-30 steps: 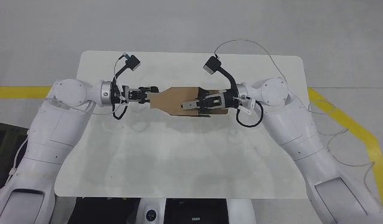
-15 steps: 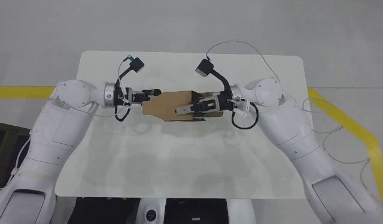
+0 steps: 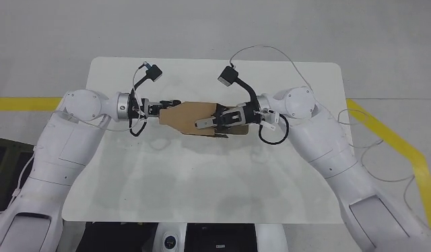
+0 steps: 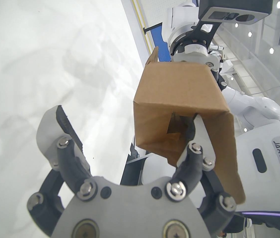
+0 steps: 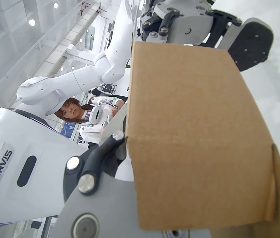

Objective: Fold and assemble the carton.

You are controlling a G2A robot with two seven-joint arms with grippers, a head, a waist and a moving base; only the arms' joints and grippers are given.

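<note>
Midair, right gripper (image 3: 205, 122) clamps carton (image 3: 187, 114); left gripper (image 4: 127, 114) gapes.

Carton (image 3: 192, 114) shifted left, carried by right gripper (image 3: 202, 123).

Not much print to go on here, tbh. In the left wrist view there's a white wall panel (image 4: 155, 3) in the room behind the carton (image 4: 179, 95). It has one short line of dark capital lettering, printed small. I think the frame edge cuts off the start of the word, so it's only part of a word anyway. A couple of thin yellow lines run along one edge of that panel. For signs, the top view shows a yellow stripe (image 3: 27, 104) painted on the grey floor beside the table (image 3: 202, 70) on the robot's left. A second yellow stripe (image 3: 387, 141) angles away on the robot's right.
</note>
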